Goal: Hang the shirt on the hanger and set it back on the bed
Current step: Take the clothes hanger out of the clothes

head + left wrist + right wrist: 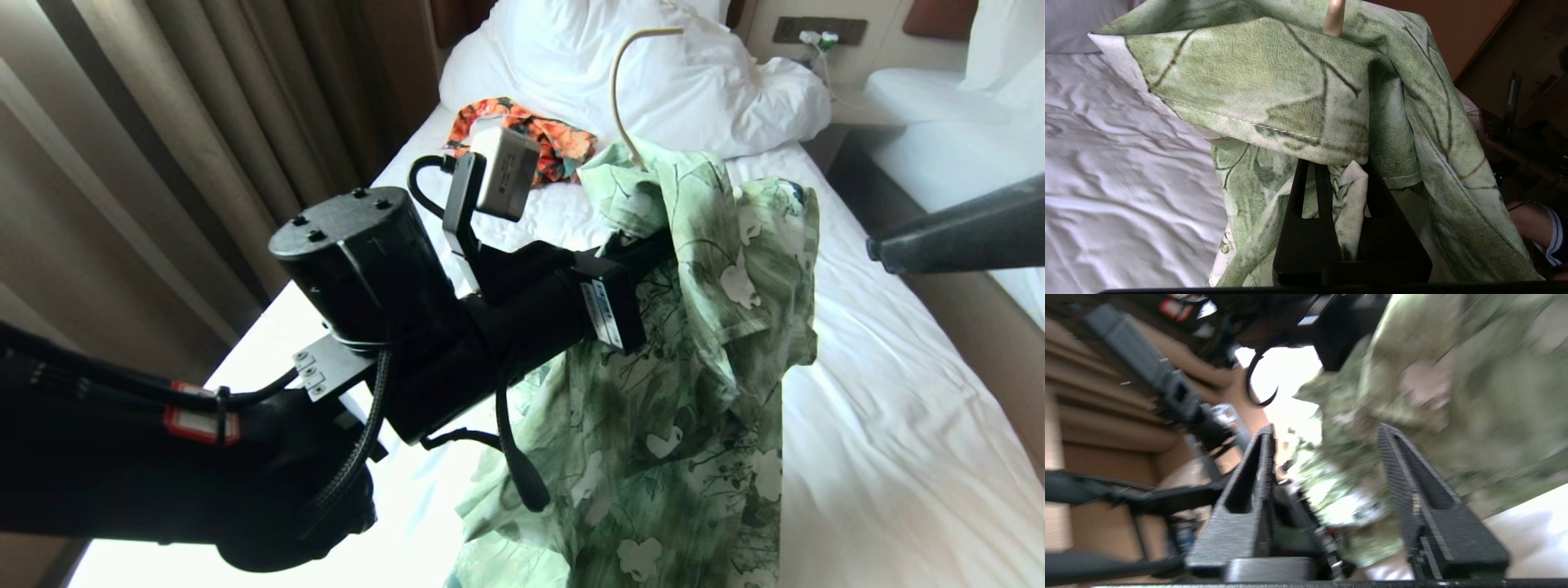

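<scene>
Above the bed (882,425), the shirt (702,343) is draped over the hanger (622,98) and held aloft, pinched by the closed left gripper (1333,171); the right gripper (1325,435) is parted, empty; laying it down remains

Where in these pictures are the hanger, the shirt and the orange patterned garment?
hanger (616,90): head view, curved hook above the collar.
shirt (694,392): head view, hanging front panel.
orange patterned garment (563,139): head view, crumpled middle, near the pillows.
</scene>
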{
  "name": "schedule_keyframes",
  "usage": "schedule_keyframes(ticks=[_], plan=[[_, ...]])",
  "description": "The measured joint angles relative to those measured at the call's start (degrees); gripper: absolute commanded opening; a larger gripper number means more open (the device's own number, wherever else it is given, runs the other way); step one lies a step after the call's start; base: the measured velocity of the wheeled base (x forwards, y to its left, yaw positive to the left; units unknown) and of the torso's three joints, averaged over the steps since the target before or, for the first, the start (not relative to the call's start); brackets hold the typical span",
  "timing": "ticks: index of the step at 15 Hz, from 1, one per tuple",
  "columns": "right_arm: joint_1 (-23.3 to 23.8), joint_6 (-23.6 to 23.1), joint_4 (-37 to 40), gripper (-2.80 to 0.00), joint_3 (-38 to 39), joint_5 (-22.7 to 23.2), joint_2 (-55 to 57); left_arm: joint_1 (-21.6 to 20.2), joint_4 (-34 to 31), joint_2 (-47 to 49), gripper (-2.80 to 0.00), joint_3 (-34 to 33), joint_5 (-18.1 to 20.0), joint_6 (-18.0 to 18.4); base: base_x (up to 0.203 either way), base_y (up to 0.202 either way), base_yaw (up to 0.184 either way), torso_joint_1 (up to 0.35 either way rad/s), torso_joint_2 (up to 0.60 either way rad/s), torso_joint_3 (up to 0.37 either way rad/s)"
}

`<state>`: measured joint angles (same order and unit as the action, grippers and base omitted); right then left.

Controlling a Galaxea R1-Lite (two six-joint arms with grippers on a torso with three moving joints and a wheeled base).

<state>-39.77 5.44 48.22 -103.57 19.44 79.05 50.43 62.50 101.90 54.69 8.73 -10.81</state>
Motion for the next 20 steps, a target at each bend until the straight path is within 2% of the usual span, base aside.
schedule_keyframes(ticks=[3, 6, 10, 11, 14, 20], plan=[[-1.6, -4.4, -0.9, -2.80, -4.7, -5.6, 3.4, 0.2, -3.0, -0.7, -2.80, 0.6, 0.1, 0.0, 0.000, 0.000, 0.000, 0.000, 0.00, 0.000], [-4.2, -8.9, -2.6, -2.80, -8.5, -7.2, 6.4, 0.7, -3.4, -1.1, -2.80, 1.3, 0.0, 0.0, 0.000, 0.000, 0.000, 0.000, 0.00, 0.000], [-7.4, -15.6, -7.4, -2.80, -9.2, -18.0, 9.6, 1.0, -3.4, -1.1, -2.80, 1.5, 0.1, 0.0, 0.000, 0.000, 0.000, 0.000, 0.00, 0.000], [-8.1, -17.3, -8.3, 0.00, -9.2, -20.5, 10.2, 1.1, -3.4, -1.1, -2.80, 1.5, 0.0, 0.0, 0.000, 0.000, 0.000, 0.000, 0.00, 0.000], [-9.2, -19.6, -10.7, 0.00, -9.2, -25.6, 11.4, 1.4, -3.3, -1.2, -2.80, 1.6, 0.0, 0.0, 0.000, 0.000, 0.000, 0.000, 0.00, 0.000], [-9.7, -22.5, -15.0, 0.00, -9.2, -26.0, 13.1, 1.5, -3.4, -1.1, -2.80, 1.8, 0.0, 0.0, 0.000, 0.000, 0.000, 0.000, 0.00, 0.000]])
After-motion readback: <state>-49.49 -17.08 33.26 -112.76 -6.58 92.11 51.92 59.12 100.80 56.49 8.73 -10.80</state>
